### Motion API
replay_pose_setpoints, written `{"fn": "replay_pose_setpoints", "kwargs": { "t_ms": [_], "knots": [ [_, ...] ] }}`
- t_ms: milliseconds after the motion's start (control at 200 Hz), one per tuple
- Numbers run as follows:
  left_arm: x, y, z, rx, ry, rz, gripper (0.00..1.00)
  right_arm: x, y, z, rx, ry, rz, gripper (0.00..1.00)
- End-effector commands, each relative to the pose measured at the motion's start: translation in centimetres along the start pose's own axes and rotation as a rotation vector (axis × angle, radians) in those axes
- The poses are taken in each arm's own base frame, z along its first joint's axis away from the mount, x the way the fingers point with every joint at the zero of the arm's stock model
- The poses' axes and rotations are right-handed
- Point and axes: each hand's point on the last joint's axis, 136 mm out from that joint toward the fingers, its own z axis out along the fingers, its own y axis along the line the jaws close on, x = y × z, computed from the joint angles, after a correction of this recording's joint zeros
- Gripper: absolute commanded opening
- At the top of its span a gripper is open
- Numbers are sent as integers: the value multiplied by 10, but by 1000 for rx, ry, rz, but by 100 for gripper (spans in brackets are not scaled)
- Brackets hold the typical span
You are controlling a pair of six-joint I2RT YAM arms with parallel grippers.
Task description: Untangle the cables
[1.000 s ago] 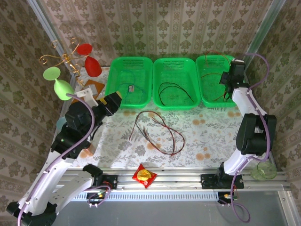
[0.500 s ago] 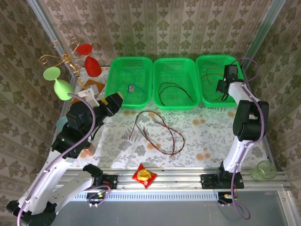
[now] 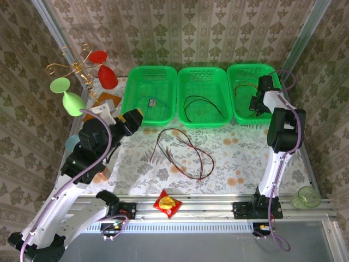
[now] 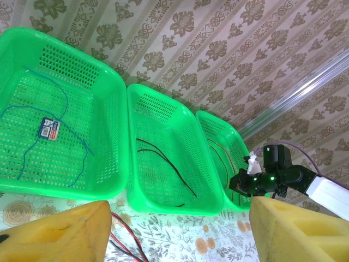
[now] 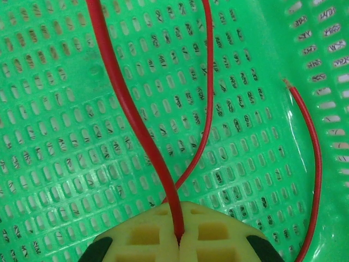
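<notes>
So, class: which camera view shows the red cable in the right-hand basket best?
Right wrist: the red cable appears close up, pinched in the shut right gripper over the green basket floor. Top external shows it as a thin line in that basket; left wrist shows a faint, distant strand.

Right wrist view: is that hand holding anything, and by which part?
The right hand is shut on a thin red cable, pinching its sheathed strand between yellow foam fingertips, over the green plastic basket.
</notes>
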Motion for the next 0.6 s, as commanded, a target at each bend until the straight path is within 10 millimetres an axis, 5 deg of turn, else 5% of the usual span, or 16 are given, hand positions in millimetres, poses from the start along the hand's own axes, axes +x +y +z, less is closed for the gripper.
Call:
{"fn": "replay_pose_setpoints", "kwargs": {
  "t_ms": [0,225,445,595],
  "knots": [
    [7,4,0,-14,21,-13,68,3,-2,-5,-30,52,37,8],
    [9,6,0,-22,30,-8,68,-23,-8,-50,-47,-63,60,64],
    [18,11,-2,-45,65,-4,68,-36,-15,-102,-58,-167,72,83],
    [31,19,-6,-77,121,8,68,-33,-11,-139,-118,-217,95,85]
  ]
}}
